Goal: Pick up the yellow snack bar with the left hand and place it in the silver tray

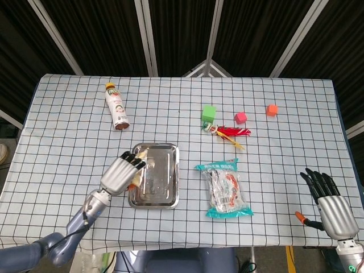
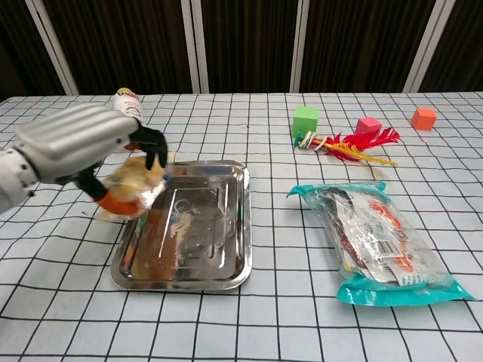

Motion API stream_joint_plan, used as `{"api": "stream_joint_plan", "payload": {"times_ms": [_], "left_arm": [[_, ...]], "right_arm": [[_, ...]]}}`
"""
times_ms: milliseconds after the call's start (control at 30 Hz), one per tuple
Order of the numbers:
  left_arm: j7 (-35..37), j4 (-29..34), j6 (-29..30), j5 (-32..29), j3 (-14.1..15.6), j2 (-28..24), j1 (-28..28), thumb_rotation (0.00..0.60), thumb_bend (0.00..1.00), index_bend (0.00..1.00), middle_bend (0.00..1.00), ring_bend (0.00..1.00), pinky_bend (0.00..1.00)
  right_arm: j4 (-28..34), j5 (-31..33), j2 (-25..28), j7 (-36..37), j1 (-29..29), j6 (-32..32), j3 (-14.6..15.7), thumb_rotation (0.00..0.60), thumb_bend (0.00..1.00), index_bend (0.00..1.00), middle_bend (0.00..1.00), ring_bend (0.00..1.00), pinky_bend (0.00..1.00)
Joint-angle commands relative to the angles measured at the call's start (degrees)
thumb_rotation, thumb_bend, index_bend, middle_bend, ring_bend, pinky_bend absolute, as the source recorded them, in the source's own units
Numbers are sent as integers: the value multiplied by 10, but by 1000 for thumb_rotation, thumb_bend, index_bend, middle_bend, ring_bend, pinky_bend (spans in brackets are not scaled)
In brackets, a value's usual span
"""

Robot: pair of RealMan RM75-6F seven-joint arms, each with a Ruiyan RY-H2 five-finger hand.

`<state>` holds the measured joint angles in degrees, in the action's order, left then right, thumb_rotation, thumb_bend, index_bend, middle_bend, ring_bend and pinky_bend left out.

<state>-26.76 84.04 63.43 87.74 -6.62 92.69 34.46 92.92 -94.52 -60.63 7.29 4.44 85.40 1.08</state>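
Note:
My left hand (image 1: pixel 121 173) (image 2: pixel 83 145) holds the yellow snack bar (image 2: pixel 132 188) (image 1: pixel 139 165) in the air, over the left edge of the silver tray (image 1: pixel 159 185) (image 2: pixel 215 249). The bar's wrapper pokes out below the fingers and its reflection shows in the tray's floor. Nothing else lies in the tray. My right hand (image 1: pixel 330 200) rests at the table's front right corner, fingers apart and holding nothing; the chest view does not show it.
A drink bottle (image 1: pixel 116 107) lies at the back left. A teal packet (image 1: pixel 226 189) lies right of the tray. A green cube (image 1: pixel 209 112), pink cube (image 1: pixel 240 118), orange cube (image 1: pixel 271 110) and red-yellow feather toy (image 1: pixel 230 133) sit at the back right.

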Motion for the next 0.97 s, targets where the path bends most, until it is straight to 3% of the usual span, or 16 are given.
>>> {"api": "stream_joint_plan", "payload": {"times_ms": [33, 133, 200, 300, 400, 533, 633, 700, 767, 867, 967], "left_arm": [[1, -66, -56, -17, -26, 73, 55, 600, 101, 281, 303, 217, 247], [-15, -84, -80, -30, -23, 97, 71, 600, 74, 60, 57, 19, 177], [-34, -73, -87, -42, -18, 95, 69, 600, 68, 1, 2, 0, 134], [-33, -29, -60, -34, -7, 69, 53, 600, 67, 0, 0, 0, 102], [-16, 42, 17, 17, 24, 8, 14, 600, 66, 0, 0, 0, 77], [-28, 146, 160, 95, 92, -113, -76, 600, 64, 0, 0, 0, 63], [-24, 186, 266, 127, 146, -182, -157, 600, 53, 0, 0, 0, 50], [-23, 181, 334, 127, 186, -213, -223, 600, 46, 0, 0, 0, 37], [-30, 157, 385, 102, 204, -215, -284, 600, 46, 0, 0, 0, 25], [-4, 95, 441, 34, 185, -174, -354, 600, 46, 0, 0, 0, 2], [-1, 65, 419, 5, 171, -167, -360, 600, 46, 0, 0, 0, 0]], "right_arm": [[-2, 3, 1, 4, 2, -3, -1, 600, 254, 0, 0, 0, 11], [-5, 8, 1, 8, 3, -7, -1, 600, 255, 0, 0, 0, 11], [-8, 10, 2, 10, 2, -8, -1, 600, 254, 0, 0, 0, 11], [-10, 13, 3, 11, 2, -11, -1, 600, 254, 0, 0, 0, 11], [-10, 11, 3, 9, 2, -13, 1, 600, 254, 0, 0, 0, 11], [-6, 4, 2, 2, -1, -6, 4, 600, 255, 0, 0, 0, 11], [-2, 2, 1, -4, -1, -5, 5, 600, 255, 0, 0, 0, 11], [0, 0, 0, -9, -2, -5, 6, 600, 255, 0, 0, 0, 11], [2, -2, 0, -15, -2, -4, 7, 600, 255, 0, 0, 0, 11], [4, -3, -3, -26, -3, -3, 8, 600, 255, 0, 0, 0, 11], [6, -8, -6, -33, -4, -1, 9, 600, 254, 0, 0, 0, 11]]}}
